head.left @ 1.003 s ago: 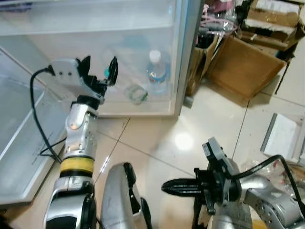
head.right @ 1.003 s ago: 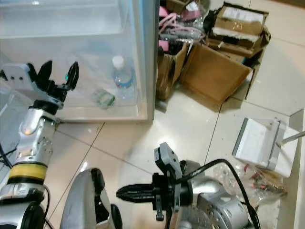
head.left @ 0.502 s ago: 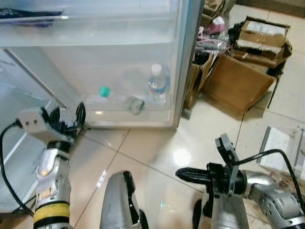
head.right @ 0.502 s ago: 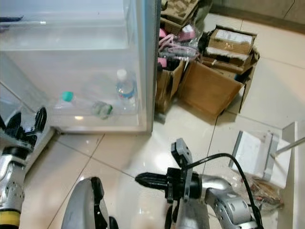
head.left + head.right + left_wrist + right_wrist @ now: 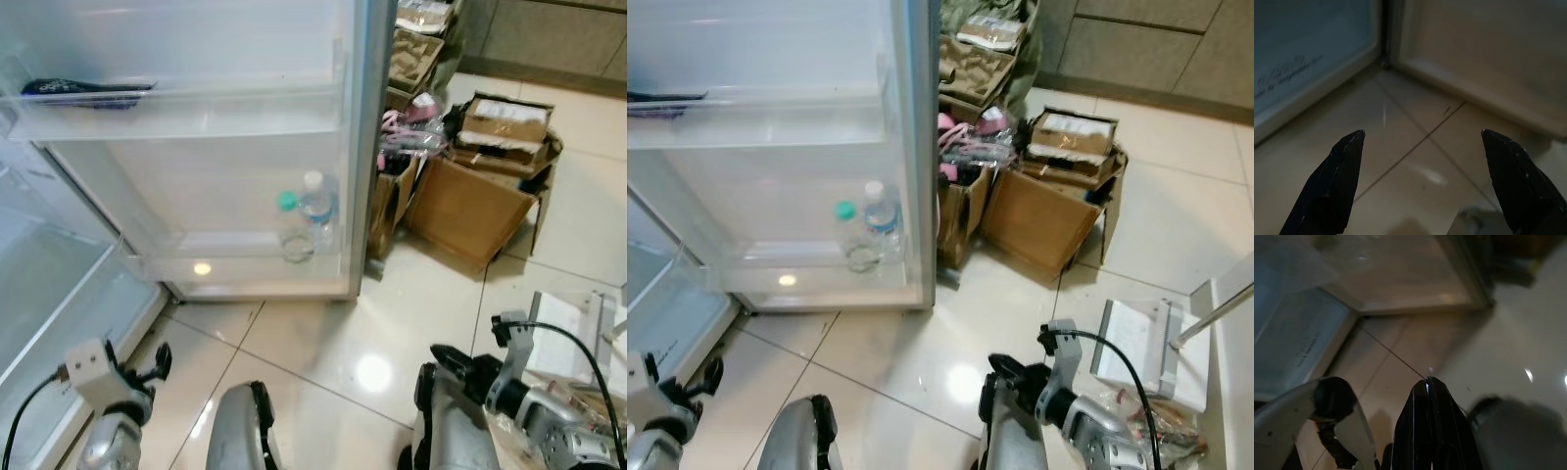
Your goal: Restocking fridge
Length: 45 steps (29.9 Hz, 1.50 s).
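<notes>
The open fridge (image 5: 364, 147) has two clear bottles in its bottom compartment. One has a white cap (image 5: 313, 201) and stands upright. The green-capped bottle (image 5: 289, 227) rests right beside it, touching or nearly so. My left gripper (image 5: 1421, 132) hangs low over the floor tiles in front of the fridge, open and empty; it appears at the bottom left of the left eye view (image 5: 157, 364). My right gripper (image 5: 1427, 381) is shut on nothing and held low at the right (image 5: 443, 358), over the floor.
The fridge door (image 5: 49, 284) stands open on my left. A dark packet (image 5: 88, 87) lies on an upper shelf. Open cardboard boxes (image 5: 480, 196) full of goods crowd the floor right of the fridge. A white box (image 5: 1146, 343) lies at the far right.
The camera has risen and pulled back. My left gripper has left the green-capped bottle in the fridge and dropped to floor level. That bottle lay on its side and now rests beside the white-capped one.
</notes>
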### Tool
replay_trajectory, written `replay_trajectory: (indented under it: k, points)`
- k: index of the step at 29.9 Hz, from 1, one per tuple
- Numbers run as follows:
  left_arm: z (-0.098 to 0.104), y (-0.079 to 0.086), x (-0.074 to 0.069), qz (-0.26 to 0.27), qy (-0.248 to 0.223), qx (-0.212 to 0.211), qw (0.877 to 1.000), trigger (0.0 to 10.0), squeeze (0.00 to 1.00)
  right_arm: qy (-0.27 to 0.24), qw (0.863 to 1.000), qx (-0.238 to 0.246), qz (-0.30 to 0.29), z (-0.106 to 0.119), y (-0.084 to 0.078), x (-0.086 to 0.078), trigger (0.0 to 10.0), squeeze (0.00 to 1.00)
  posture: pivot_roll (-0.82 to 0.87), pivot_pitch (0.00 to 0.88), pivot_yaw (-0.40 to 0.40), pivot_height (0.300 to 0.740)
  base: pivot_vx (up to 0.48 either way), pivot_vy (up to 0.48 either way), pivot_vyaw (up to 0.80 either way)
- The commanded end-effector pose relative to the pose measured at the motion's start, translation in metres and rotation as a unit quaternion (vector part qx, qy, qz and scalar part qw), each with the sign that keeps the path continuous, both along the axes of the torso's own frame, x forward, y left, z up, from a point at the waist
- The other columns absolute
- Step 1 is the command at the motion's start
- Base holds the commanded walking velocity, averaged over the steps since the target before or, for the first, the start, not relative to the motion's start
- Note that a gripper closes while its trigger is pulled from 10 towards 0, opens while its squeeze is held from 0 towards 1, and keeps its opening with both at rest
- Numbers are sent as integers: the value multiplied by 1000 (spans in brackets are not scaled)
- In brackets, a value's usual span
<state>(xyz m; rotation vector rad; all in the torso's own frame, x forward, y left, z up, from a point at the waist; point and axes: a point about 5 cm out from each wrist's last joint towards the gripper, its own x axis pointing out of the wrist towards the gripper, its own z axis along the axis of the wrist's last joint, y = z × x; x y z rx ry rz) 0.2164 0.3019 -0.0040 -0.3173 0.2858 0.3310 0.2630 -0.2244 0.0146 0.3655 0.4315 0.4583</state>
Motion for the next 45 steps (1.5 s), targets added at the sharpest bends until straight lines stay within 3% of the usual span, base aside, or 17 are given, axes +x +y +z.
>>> replay_trajectory:
  k: [1, 8, 10, 16, 21, 32, 36, 43, 45]
  points:
    - [-26, -6, -26, 17, 64, -12, 998, 10000, 0, 35, 999, -8, -29, -17, -6, -14, 10000, 0, -110, 124, 35, 490, 0, 0, 0]
    - [-48, -9, -55, 39, 129, -25, 991, 10000, 0, 62, 997, -21, -42, -29, -8, -22, 10000, 0, -114, 103, 24, 490, 0, 0, 0]
    - [-59, -15, -71, 48, 165, -36, 985, 10000, 0, 80, 995, -34, -57, -35, -11, -26, 10000, 0, -117, 83, 20, 490, 0, 0, 0]
    - [-72, -23, -89, 46, 214, -41, 975, 10000, 0, 119, 987, -61, -85, -48, -17, -37, 10000, 0, -118, 62, 15, 490, 0, 0, 0]
    - [-79, -24, -106, 59, 250, -40, 966, 10000, 0, 135, 985, -32, -99, -55, -18, -48, 10000, 0, -114, 36, 12, 505, 0, 0, 0]
    - [-82, -18, -116, 79, 282, -33, 956, 10000, 0, 196, 973, -44, -111, -75, -8, -70, 10000, 0, -88, 0, 7, 557, 0, 0, 0]
    - [-81, -19, -111, 84, 277, -39, 956, 10000, 0, 218, 969, -42, -113, -82, 1, -78, 10000, 0, -86, 0, 16, 581, 0, 0, 0]
    - [-82, -25, -104, 64, 278, -36, 958, 10000, 0, 215, 968, -29, -124, -82, 4, -76, 10000, 0, -91, 0, 19, 605, 0, 0, 0]
    - [-83, -27, -104, 62, 292, -35, 954, 10000, 0, 236, 960, -48, -140, -85, 3, -78, 10000, 0, -90, 0, 20, 609, 0, 0, 0]
